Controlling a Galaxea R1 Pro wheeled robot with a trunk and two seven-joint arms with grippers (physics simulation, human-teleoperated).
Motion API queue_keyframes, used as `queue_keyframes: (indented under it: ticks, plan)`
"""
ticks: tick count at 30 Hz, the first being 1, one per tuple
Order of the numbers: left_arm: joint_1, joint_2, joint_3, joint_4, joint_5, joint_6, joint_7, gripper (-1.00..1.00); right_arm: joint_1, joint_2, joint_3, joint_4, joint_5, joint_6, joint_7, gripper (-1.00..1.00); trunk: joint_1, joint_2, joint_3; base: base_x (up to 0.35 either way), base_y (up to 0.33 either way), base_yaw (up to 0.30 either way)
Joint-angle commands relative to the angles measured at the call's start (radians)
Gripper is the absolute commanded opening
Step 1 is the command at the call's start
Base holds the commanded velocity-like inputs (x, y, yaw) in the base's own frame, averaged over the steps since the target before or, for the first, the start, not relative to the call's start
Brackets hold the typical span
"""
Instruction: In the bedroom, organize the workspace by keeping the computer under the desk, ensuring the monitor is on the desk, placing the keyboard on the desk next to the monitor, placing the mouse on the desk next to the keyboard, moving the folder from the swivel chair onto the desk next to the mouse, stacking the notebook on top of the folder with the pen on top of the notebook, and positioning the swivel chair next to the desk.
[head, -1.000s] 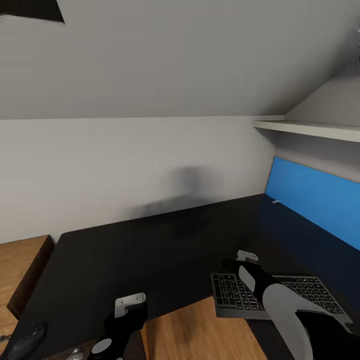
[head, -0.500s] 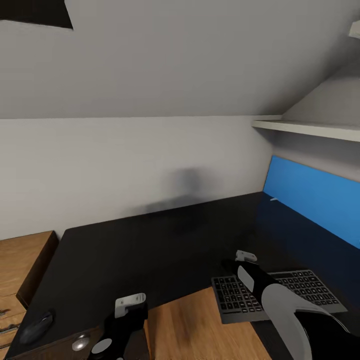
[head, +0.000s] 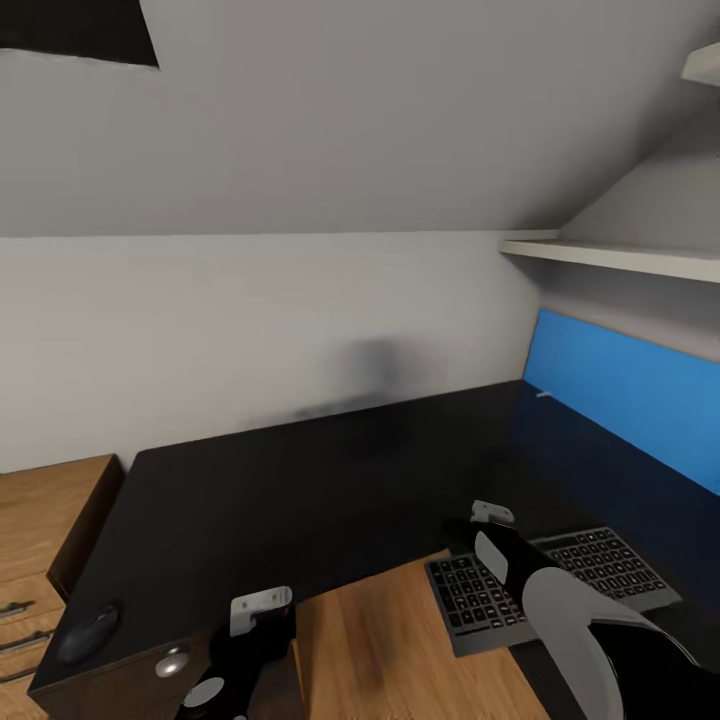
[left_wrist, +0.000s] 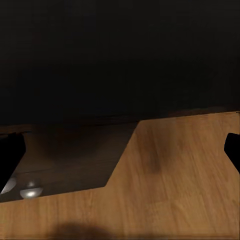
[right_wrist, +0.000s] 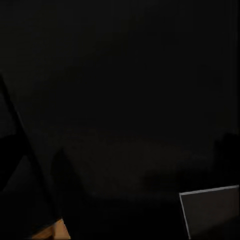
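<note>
The black-topped desk (head: 320, 480) spreads before me, with its blue back panel (head: 640, 395) at the right. On the desk's right part lies the keyboard (head: 590, 565), partly behind my right forearm. The small black mouse (head: 88, 632) sits near the desk's left front corner. A short pale stick, the pen (head: 543, 394), lies at the foot of the blue panel. My left gripper (head: 260, 605) hangs low in front of the desk edge, and the left wrist view shows its fingertips (left_wrist: 10, 155) wide apart, open and empty. My right gripper (head: 490, 515) hovers over the desk beside the keyboard's left end, open.
A light wooden cabinet (head: 40, 520) with drawers stands left of the desk. A drawer knob (head: 172, 662) shows under the desk's front edge. Wooden floor (head: 400, 650) fills the desk's inner corner. A white shelf (head: 620, 260) juts out above the blue panel under the sloped ceiling.
The whole picture has shifted, so the camera has moved. The mouse and the drawer knob have come further into view at the left. Both grippers keep their place in the picture.
</note>
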Motion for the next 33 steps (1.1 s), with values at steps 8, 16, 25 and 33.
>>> queue_keyframes:
  ticks: [8,16,25,33]
  plan:
    - [0.0,0.0,-0.001,-0.001,0.009,0.002,0.007,1.0,0.001,0.0,-0.015,0.027,-0.007,0.008,-0.005,1.0,0.0,0.0,-0.001,-0.128,0.0,0.0]
    - [0.0,0.0,-0.001,-0.002,0.009,0.002,0.007,1.0,0.001,0.004,-0.015,0.027,-0.006,0.008,-0.005,1.0,0.0,0.0,-0.001,-0.169,0.0,0.0]
    - [0.0,-0.001,-0.001,-0.002,0.008,0.002,0.008,1.0,0.001,0.006,-0.015,0.027,-0.006,0.007,-0.005,1.0,0.0,0.0,-0.001,-0.087,0.0,0.0]
    - [0.0,-0.001,-0.001,-0.002,0.008,0.002,0.008,1.0,0.001,0.006,-0.015,0.026,-0.006,0.007,-0.005,1.0,0.0,0.0,-0.001,-0.067,0.0,0.0]
